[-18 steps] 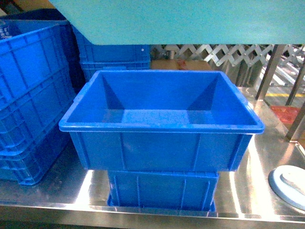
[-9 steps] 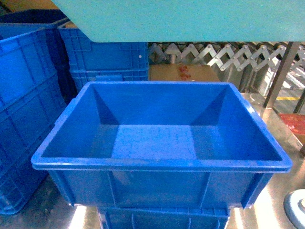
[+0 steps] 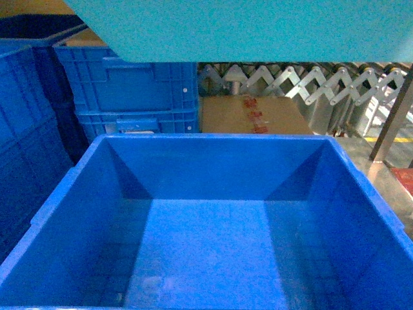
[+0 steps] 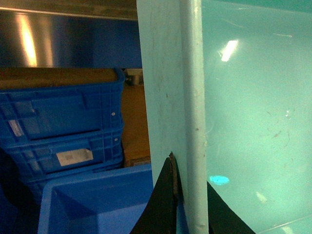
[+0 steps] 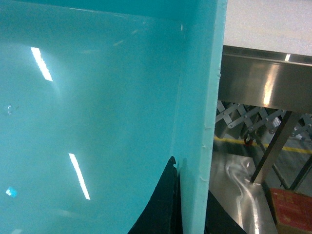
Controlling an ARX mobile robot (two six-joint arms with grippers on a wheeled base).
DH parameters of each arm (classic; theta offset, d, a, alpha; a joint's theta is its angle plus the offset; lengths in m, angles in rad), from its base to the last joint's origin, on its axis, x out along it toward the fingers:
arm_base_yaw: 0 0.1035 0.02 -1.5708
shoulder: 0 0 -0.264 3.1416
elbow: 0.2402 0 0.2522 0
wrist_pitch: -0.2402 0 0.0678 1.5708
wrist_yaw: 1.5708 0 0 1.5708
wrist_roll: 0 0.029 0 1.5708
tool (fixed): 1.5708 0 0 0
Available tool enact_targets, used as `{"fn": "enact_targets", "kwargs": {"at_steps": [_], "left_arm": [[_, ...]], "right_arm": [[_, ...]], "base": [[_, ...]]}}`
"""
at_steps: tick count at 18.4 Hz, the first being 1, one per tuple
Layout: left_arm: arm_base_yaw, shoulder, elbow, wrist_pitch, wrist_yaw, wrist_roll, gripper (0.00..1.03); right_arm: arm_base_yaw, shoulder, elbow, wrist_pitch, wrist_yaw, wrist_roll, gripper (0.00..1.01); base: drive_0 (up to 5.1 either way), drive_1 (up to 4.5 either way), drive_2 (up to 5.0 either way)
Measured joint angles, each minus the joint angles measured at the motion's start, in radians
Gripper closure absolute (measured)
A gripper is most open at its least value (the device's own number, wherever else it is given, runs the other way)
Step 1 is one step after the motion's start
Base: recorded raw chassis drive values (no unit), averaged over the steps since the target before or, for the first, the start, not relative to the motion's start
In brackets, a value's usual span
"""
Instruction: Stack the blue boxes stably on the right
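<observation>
A light turquoise blue box point(image 3: 245, 29) hangs across the top of the head view, above a big dark-blue open crate point(image 3: 213, 161). My left gripper point(image 4: 191, 200) is shut on the tub's rim point(image 4: 192, 97); one black finger lies on the outer wall and the other inside. My right gripper point(image 5: 191, 197) is shut on the opposite rim point(image 5: 200, 122) in the same way, and the tub's inside point(image 5: 87, 107) fills that view. Neither gripper shows in the head view.
Ribbed dark-blue crates point(image 3: 135, 90) are stacked at the back left, also seen as labelled crates point(image 4: 63, 122). A cardboard box point(image 3: 251, 113) and an accordion conveyor point(image 3: 310, 81) lie behind. Steel table point(image 5: 239, 195) and a red box point(image 5: 292, 209) are on the right.
The open dark-blue crate has grown and slid down in the head view, as the camera came closer to it. The turquoise tub stays at the top, still held at both rims.
</observation>
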Motion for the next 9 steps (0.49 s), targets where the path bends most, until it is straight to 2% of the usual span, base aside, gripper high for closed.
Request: {"fn": "enact_targets", "kwargs": {"at_steps": [3,4,6,9], "left_arm": [[0.0,0.0,0.0,-0.005,0.003,0.0,1.01],[0.003,0.0,0.0,-0.027,0.005,-0.002,1.01],[0.015,0.014,0.0,-0.077,0.032,-0.023,1.01],[0.05,0.063,-0.024,-0.096,0.089,-0.051,1.01]], "right_arm": [[-0.001,-0.002,0.0,-0.006,0.0,0.006,0.99],[-0.004,-0.006,0.0,-0.047,-0.007,0.013,0.99],[-0.016,-0.005,-0.019,-0.092,-0.032,0.03,0.99],[-0.015,0.042,-0.045,-0.117,-0.051,0.033,0.99]], "base": [[0.0,0.0,0.0],[0.0,0.0,0.0],[0.0,0.0,0.0],[0.0,0.0,0.0]]}}
